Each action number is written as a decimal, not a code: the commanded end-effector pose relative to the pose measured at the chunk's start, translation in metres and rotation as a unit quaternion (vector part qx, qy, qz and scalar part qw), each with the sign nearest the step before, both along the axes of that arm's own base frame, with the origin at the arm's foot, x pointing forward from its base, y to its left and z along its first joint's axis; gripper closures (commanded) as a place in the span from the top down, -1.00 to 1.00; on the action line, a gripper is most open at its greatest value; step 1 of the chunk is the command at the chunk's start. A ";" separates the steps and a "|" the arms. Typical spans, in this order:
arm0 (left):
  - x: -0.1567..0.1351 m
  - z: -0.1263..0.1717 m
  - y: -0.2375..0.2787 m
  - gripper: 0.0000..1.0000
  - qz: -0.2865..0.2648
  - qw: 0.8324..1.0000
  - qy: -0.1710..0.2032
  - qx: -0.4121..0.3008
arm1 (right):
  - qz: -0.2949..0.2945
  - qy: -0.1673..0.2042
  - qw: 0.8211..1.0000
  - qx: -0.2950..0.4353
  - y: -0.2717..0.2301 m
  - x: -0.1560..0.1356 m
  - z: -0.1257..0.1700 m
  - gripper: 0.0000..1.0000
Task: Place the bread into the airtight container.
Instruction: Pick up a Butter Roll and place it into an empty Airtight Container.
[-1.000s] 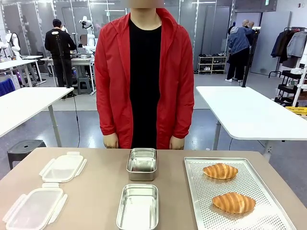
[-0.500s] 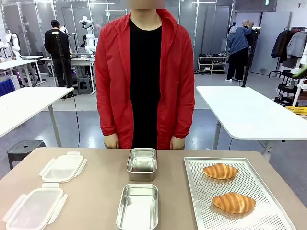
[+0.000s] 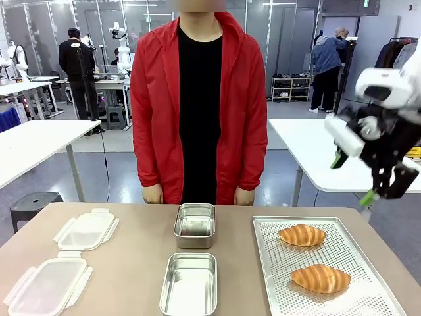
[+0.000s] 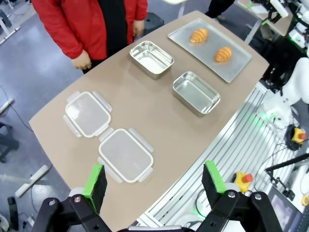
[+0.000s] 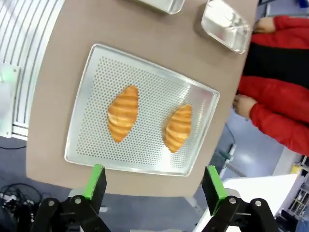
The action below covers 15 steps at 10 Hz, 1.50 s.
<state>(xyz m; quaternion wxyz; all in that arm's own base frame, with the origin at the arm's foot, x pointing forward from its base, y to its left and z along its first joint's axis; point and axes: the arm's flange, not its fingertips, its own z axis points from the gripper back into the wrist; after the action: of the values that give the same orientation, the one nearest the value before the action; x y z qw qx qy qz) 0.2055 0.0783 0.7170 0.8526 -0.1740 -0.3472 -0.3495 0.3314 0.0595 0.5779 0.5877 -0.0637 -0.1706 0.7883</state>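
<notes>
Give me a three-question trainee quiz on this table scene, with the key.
1. True or false: both golden croissant-shaped breads lie on the perforated metal tray.
2. How many lidless rectangular steel containers stand on the brown table?
3. The right claw is: A) shut on a bread; B) open in the air, holding nothing; C) down inside a container.
Key: 1 true; 2 two; 3 B.

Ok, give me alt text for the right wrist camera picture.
The open right gripper hovers above a perforated tray holding two croissants on a brown table. A steel container and a person's hand show beyond it.
</notes>
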 end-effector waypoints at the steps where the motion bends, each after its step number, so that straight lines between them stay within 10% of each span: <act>1: 0.002 0.003 0.000 1.00 0.001 1.000 0.001 0.001 | -0.039 0.017 0.999 -0.003 0.005 0.000 -0.037 1.00; 5: 0.002 0.003 0.000 1.00 0.001 1.000 0.001 0.001 | -0.093 0.064 0.993 -0.027 0.016 0.005 -0.118 1.00; 15: 0.002 0.003 0.000 1.00 0.001 1.000 0.001 0.001 | -0.161 0.116 0.980 -0.033 0.013 0.028 -0.215 1.00</act>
<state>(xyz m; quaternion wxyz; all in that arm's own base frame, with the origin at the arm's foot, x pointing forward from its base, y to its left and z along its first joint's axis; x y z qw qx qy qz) 0.2055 0.0784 0.7172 0.8526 -0.1740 -0.3473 -0.3495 0.3864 0.0727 0.3913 0.7075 -0.0098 -0.0578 0.7043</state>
